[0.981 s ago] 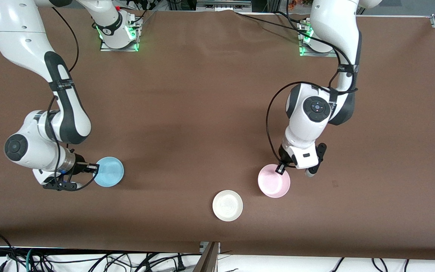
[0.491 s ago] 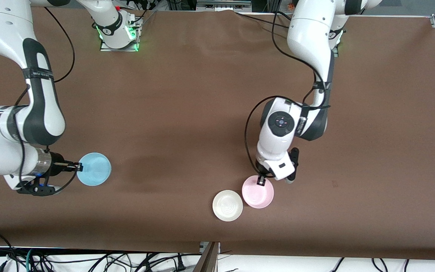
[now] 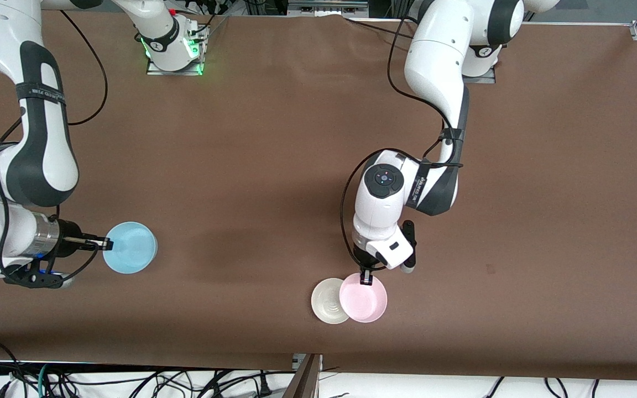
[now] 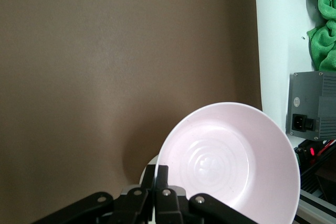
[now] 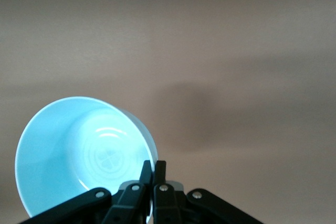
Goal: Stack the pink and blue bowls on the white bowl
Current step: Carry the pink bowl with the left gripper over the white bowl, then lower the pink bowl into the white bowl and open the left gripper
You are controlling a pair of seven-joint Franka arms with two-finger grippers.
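Observation:
My left gripper point(image 3: 366, 278) is shut on the rim of the pink bowl point(image 3: 365, 302) and holds it up, partly over the white bowl point(image 3: 325, 301), which sits near the table's front edge. In the left wrist view my left gripper point(image 4: 157, 174) pinches the pink bowl point(image 4: 231, 163); a sliver of the white bowl point(image 4: 148, 163) shows under it. My right gripper point(image 3: 103, 243) is shut on the rim of the blue bowl point(image 3: 130, 255) and holds it above the table at the right arm's end. In the right wrist view my right gripper point(image 5: 153, 170) grips the blue bowl point(image 5: 79, 150).
The brown table point(image 3: 274, 143) carries nothing else. Cables point(image 3: 130, 381) hang below its front edge. In the left wrist view a grey power box point(image 4: 311, 106) and a green cloth point(image 4: 324, 40) lie off the table's edge.
My left gripper has carried the pink bowl toward the white bowl, and it now overlaps it. My right gripper has drawn the blue bowl toward the right arm's end of the table.

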